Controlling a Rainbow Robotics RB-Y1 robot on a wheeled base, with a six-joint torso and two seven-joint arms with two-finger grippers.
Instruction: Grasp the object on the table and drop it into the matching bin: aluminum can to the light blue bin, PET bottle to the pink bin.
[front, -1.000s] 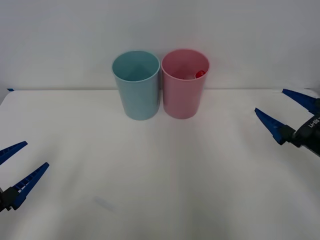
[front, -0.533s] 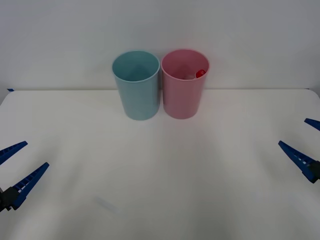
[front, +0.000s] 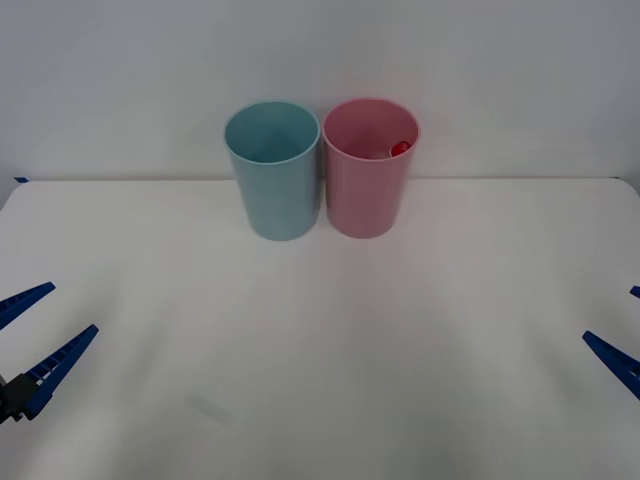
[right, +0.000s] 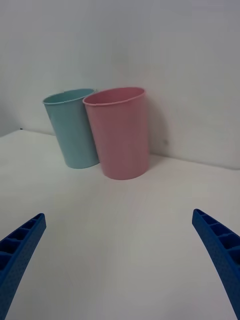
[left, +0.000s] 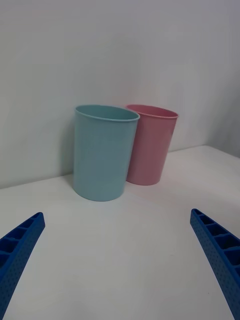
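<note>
The pink bin (front: 366, 185) and the light blue bin (front: 275, 185) stand side by side at the back middle of the white table (front: 330, 330). Inside the pink bin, against its right wall, shows the red cap of the PET bottle (front: 400, 148); the rest of the bottle is hidden by the bin's wall. My right gripper (front: 610, 315) is open at the right edge, low and near, far from the bins. My left gripper (front: 73, 307) is open at the near left, holding nothing. From the wrists I see the pink bin (right: 121, 135) (left: 150, 145) and the light blue bin (right: 72, 130) (left: 102, 152) beyond the open fingers.
A plain white wall rises right behind the bins. A faint smudge (front: 208, 407) marks the tabletop near the front left.
My right gripper has drawn back from mid-right toward the near right edge, still open. The left arm, the bins and the bottle's cap have not moved.
</note>
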